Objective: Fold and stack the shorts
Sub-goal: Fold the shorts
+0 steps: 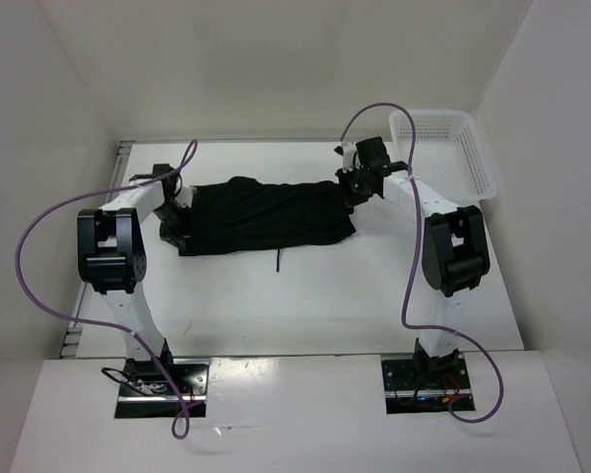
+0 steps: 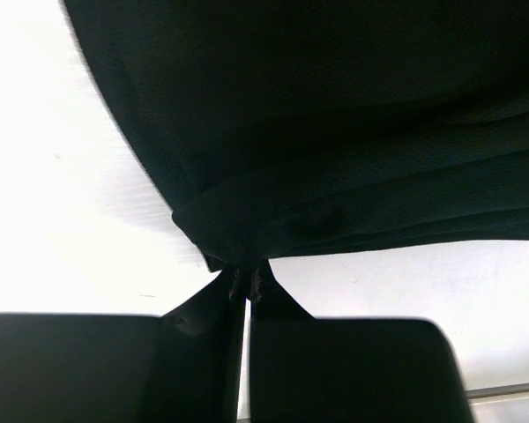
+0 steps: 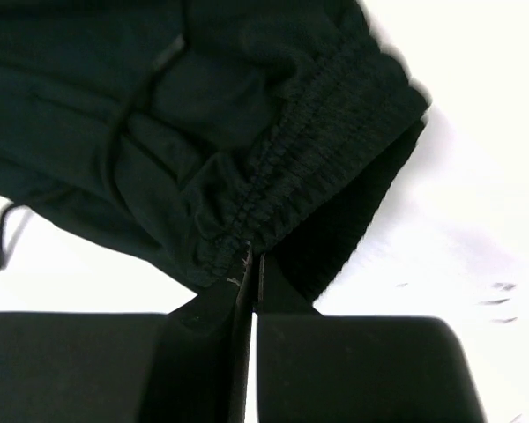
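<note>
Across the tabletop [image 1: 325,296] the shorts [image 1: 261,217] lie spread; left pincer [image 2: 249,278] grips their left edge; right pincer [image 3: 251,264] pinches the gathered waistband; a white mesh basket [image 1: 481,163] stands just beyond the right arm.

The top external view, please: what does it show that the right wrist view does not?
Only the top view shows the white basket and the left arm at the other end of the shorts. Only the wrist view shows the gathered waistband pinched between the shut right fingers. Both show the black shorts and their drawstring.
</note>
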Robot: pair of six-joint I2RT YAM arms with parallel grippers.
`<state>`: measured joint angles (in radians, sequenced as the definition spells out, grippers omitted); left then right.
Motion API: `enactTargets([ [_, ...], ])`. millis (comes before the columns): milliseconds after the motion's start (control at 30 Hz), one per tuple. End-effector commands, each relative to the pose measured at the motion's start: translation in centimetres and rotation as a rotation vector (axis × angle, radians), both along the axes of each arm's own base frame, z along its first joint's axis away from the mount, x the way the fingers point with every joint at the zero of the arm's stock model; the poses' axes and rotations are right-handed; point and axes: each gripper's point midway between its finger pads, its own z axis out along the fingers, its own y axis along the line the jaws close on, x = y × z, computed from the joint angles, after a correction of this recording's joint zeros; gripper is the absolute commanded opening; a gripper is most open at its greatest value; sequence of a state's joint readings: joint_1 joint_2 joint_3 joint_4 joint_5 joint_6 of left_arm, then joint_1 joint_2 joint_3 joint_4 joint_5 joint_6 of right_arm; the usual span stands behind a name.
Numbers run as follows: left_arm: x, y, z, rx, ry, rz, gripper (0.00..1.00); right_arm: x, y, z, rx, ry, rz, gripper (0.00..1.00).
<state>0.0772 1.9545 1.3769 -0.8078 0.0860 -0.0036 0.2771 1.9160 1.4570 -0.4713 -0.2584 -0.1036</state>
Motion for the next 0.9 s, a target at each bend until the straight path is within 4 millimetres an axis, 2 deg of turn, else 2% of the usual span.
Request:
enactTargets([
  [0,2.0,1.0,3.4,0.042,-0.093,0.008,0.00,1.9,1.0,4.2,0.020,-0.098,0.035,0.00],
  [33,2.4,1.3,3.8,0.043,-0.108,0.017,0.00,2.4,1.0,5.4,0.043,-0.113,0.049,0.00],
  [133,3.3,2.4,5.6,0.047,-0.133,0.044,0.00,1.7,1.7,8.6,0.125,-0.126,0.134,0.00],
  [200,3.3,2.8,6.6,0.014,-0.133,0.063,0.00,0.1,2.4,10.1,0.183,-0.094,0.207,0.00],
  [233,3.4,3.2,7.5,0.002,-0.138,0.077,0.00,-0.4,2.2,10.8,0.193,-0.098,0.240,0.00],
  [267,3.3,3.3,7.9,-0.011,-0.137,0.084,0.00,-1.3,2.5,10.6,0.209,-0.070,0.266,0.00],
  [300,3.3,3.1,8.1,-0.022,-0.135,0.082,0.00,-1.7,2.0,11.4,0.245,-0.058,0.271,0.00],
  [433,1.9,3.7,7.7,-0.040,-0.073,0.108,0.00,-4.3,0.8,8.7,0.244,0.058,0.273,0.00],
  [467,1.3,3.9,7.0,-0.044,-0.041,0.118,0.00,-4.8,0.7,8.5,0.243,0.068,0.272,0.00],
  [567,-0.9,3.6,4.8,-0.069,0.063,0.129,0.00,-6.1,-0.3,5.8,0.215,0.127,0.250,0.00],
  [600,-1.6,3.4,4.1,-0.074,0.094,0.130,0.00,-7.2,-0.6,3.8,0.206,0.182,0.227,0.00],
  [633,-2.5,3.2,2.4,-0.080,0.138,0.131,0.00,-7.2,-1.3,2.5,0.170,0.194,0.192,0.02],
  [733,-3.3,2.5,0.3,-0.101,0.178,0.122,0.06,-7.5,-2.5,-0.3,0.110,0.214,0.126,0.25],
  [767,-3.3,1.9,0.1,-0.120,0.176,0.113,0.10,-7.1,-2.7,-0.9,0.101,0.214,0.100,0.47],
  [800,-3.8,1.2,-0.5,-0.132,0.203,0.102,0.20,-7.0,-2.8,-1.2,0.103,0.226,0.050,0.55],
  [867,-4.0,0.7,-0.6,-0.143,0.211,0.093,0.27,-6.0,-3.1,-1.5,0.093,0.209,-0.004,0.65],
])
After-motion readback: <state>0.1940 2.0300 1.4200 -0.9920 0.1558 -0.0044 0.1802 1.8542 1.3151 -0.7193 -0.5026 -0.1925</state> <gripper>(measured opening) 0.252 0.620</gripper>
